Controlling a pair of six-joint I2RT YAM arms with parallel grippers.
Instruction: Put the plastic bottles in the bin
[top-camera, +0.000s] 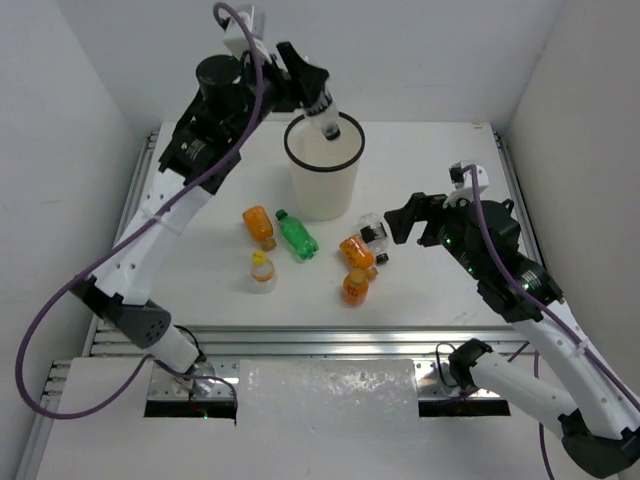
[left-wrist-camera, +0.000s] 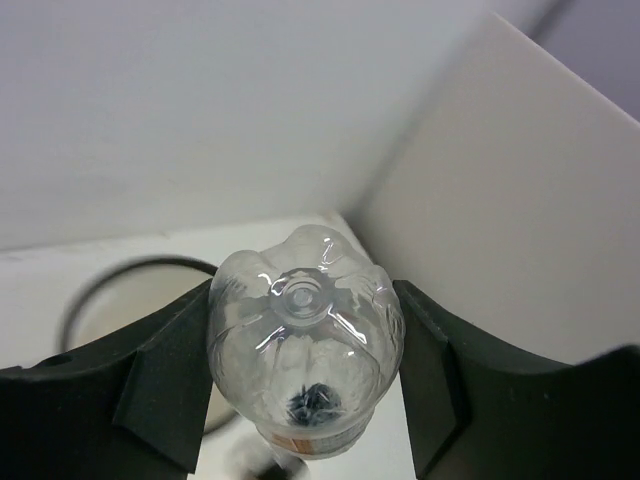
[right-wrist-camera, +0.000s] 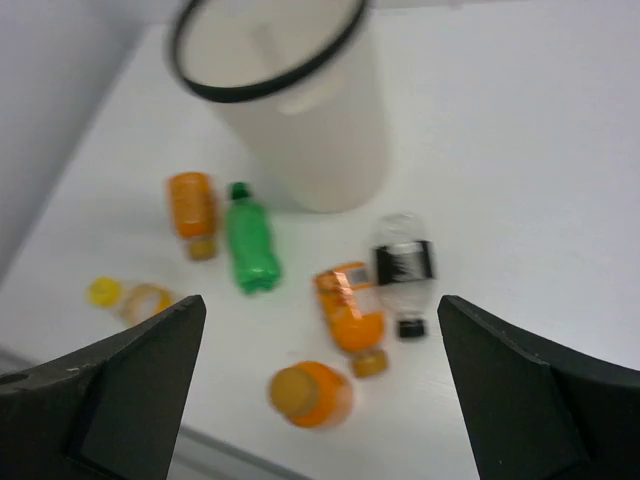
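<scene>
Drop step: left gripper (top-camera: 320, 100), jaws clamping clear bottle (top-camera: 327, 120) over bin (top-camera: 325, 190), release due; right gripper (top-camera: 398, 222), jaws apart, empty.

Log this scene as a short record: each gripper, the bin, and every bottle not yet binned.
left gripper: shut on the clear bottle, base up, over the bin's opening
right gripper: open, empty, just right of the loose bottles
bin: white, black rim, upright on the table
bottles on table: six
lying: left orange bottle, green bottle, middle orange bottle, dark-label bottle
upright: near orange bottle
pose unclear: yellow-cap bottle
</scene>
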